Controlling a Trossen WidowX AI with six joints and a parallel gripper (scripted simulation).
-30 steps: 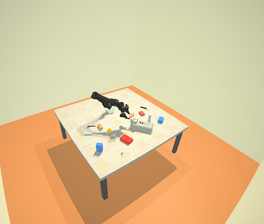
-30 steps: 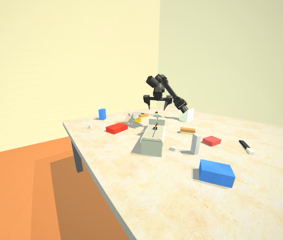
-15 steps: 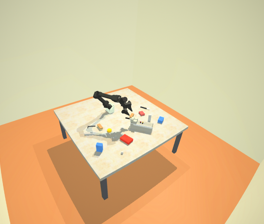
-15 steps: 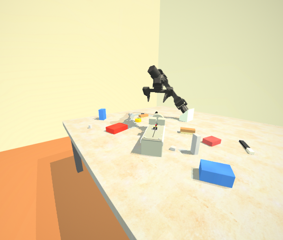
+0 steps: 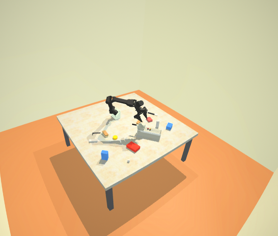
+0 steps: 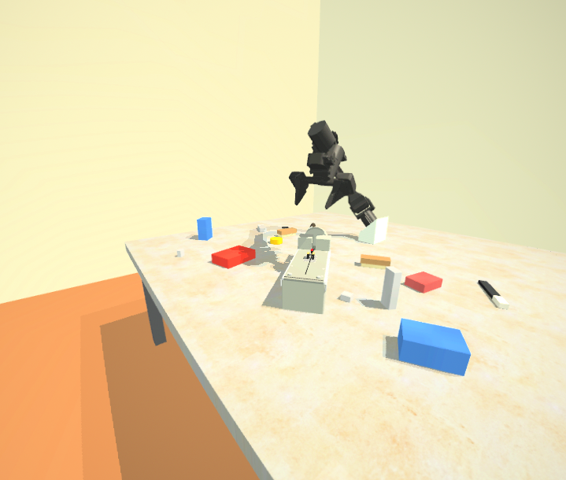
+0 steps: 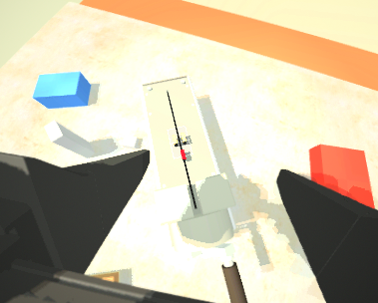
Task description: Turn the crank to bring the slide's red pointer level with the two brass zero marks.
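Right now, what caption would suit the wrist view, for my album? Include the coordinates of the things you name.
Open gripper (image 5: 141, 120) (image 6: 312, 206) (image 7: 211, 164) above the machine (image 5: 149, 135) (image 6: 303, 296) (image 7: 162, 131), its red pointer (image 7: 184, 154) nearer the crank handle (image 7: 234, 283) than the zero marks are.

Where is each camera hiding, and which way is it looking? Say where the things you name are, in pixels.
Top: high up, looking down across the table (image 5: 83, 122); it shows the whole black arm.
Exterior: near the table's edge, looking along the grey machine (image 5: 148, 134) (image 6: 302, 294) (image 7: 187, 120) from its end away from the crank handle (image 5: 134, 124) (image 7: 234, 283); the arm and open gripper (image 5: 144, 119) (image 6: 312, 206) (image 7: 211, 164) show behind.
Wrist: on the arm, looking down past two black fingers at the machine.
Top and exterior share the yellow disc (image 5: 115, 137) (image 6: 275, 240).
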